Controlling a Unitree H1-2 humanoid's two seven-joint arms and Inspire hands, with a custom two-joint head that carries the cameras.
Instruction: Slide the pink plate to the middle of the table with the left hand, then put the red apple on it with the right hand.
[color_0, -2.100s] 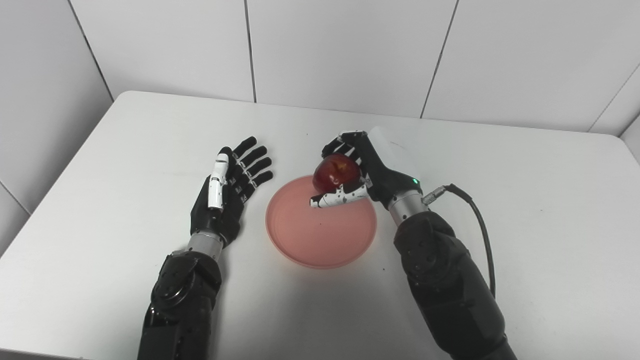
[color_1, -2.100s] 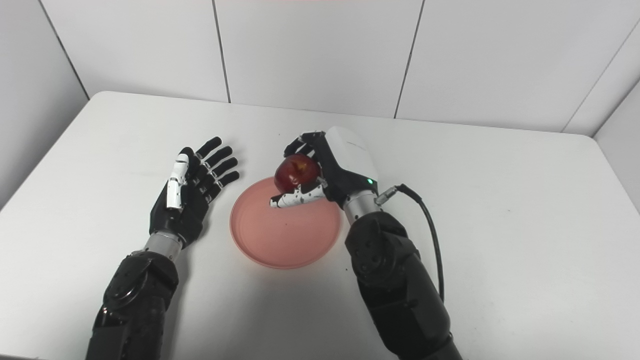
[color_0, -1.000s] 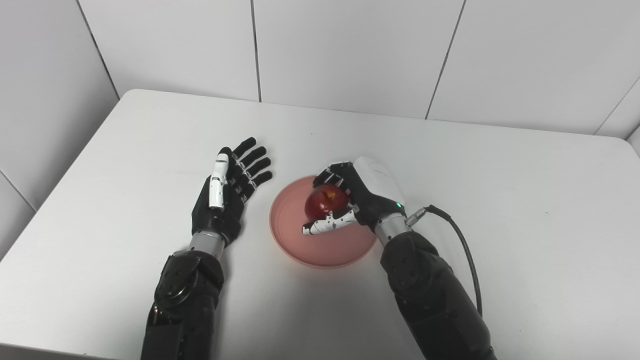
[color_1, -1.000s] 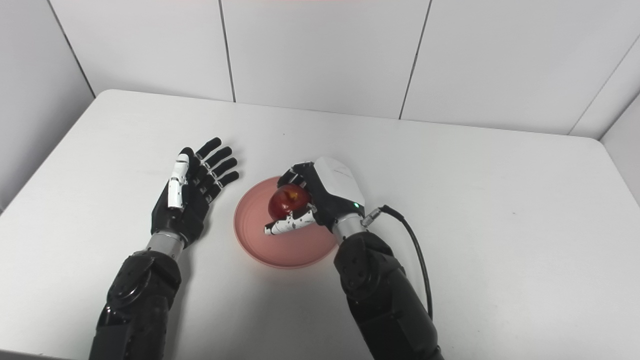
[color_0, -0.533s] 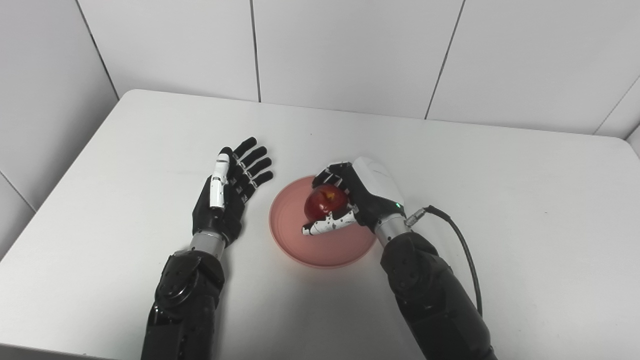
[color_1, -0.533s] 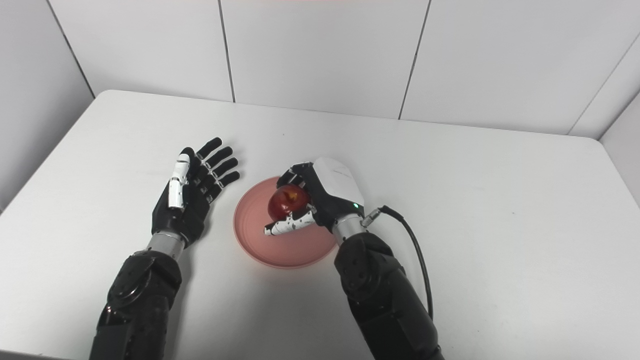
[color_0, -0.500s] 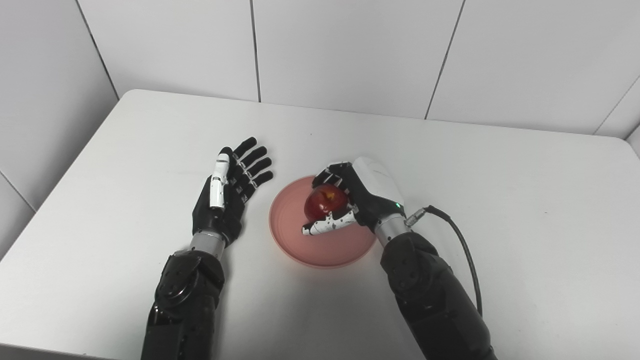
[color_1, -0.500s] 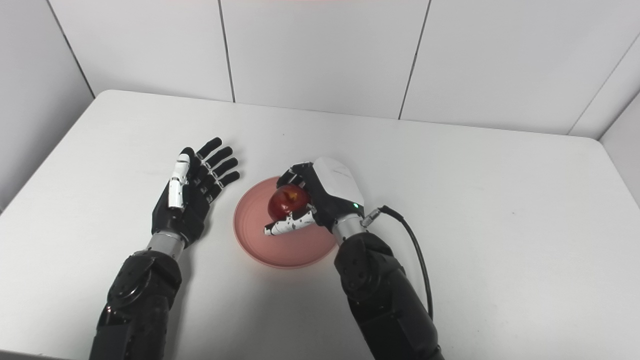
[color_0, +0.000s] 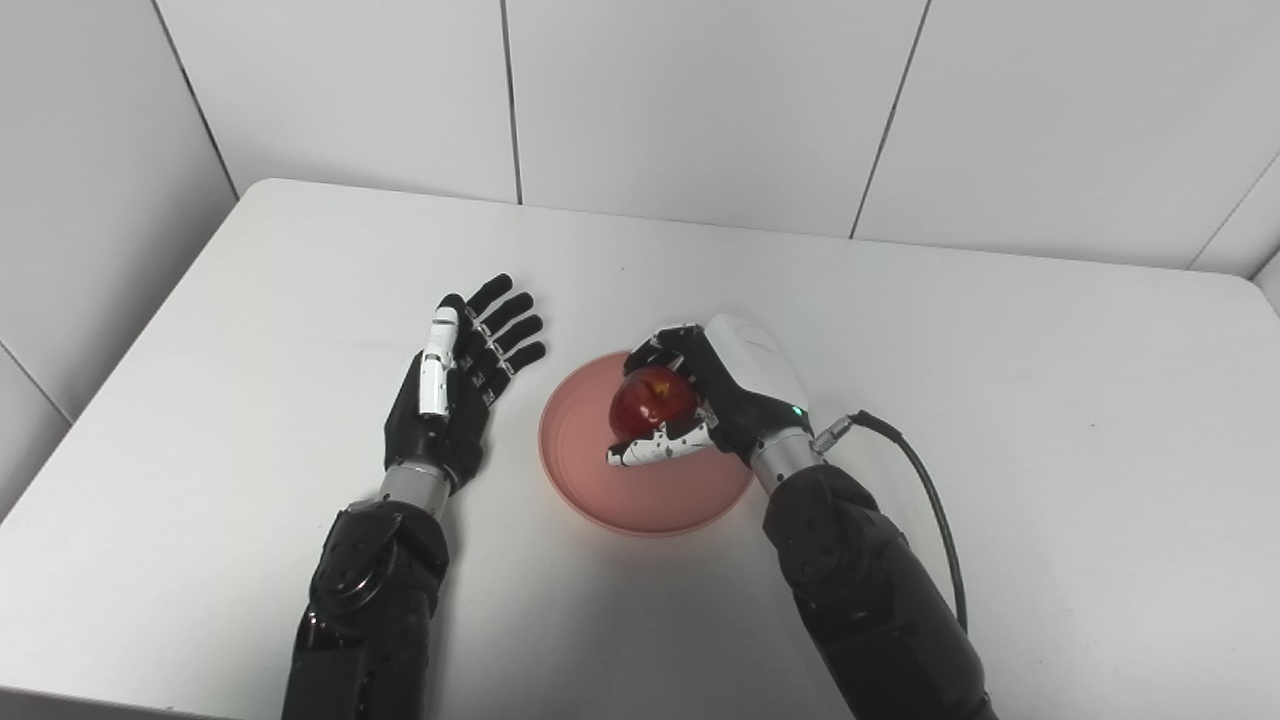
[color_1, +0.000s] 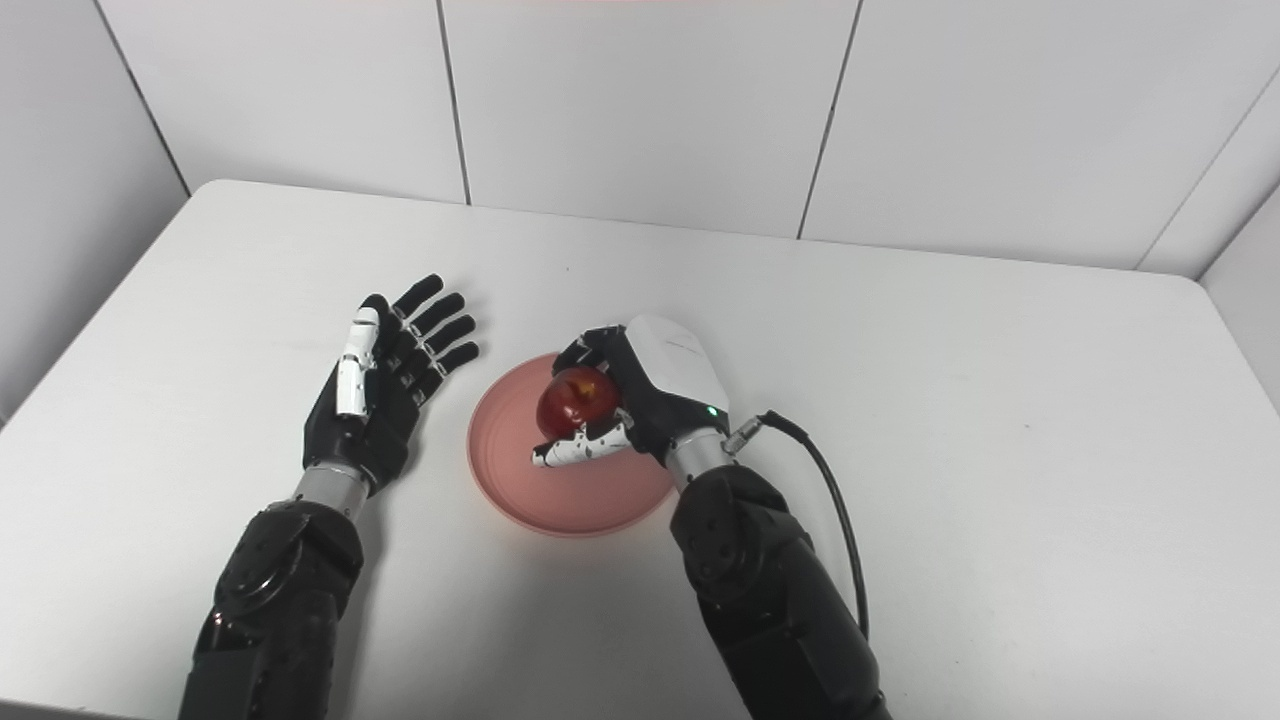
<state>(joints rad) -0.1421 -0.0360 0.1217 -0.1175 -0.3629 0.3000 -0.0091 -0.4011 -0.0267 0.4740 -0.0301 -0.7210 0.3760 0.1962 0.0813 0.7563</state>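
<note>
Holding the red apple (color_0: 652, 402), the right hand (color_0: 722, 395) has its fingers (color_0: 660, 345) curled over the far side of the fruit and its white thumb (color_0: 655, 450) tucked under the near side, so the hand is wrapped tight on it. The apple is over the pink plate (color_0: 600, 490), low and toward the plate's far edge, but you cannot tell if it touches the plate. The pink plate sits flat on the white table (color_0: 1050, 420). To the left of the plate, close to its rim but not touching it, the left hand (color_1: 385, 385) lies with its palm up and its fingers spread apart, holding nothing. A black cable (color_0: 930, 500) runs from the right wrist, on the right of the plate.
</note>
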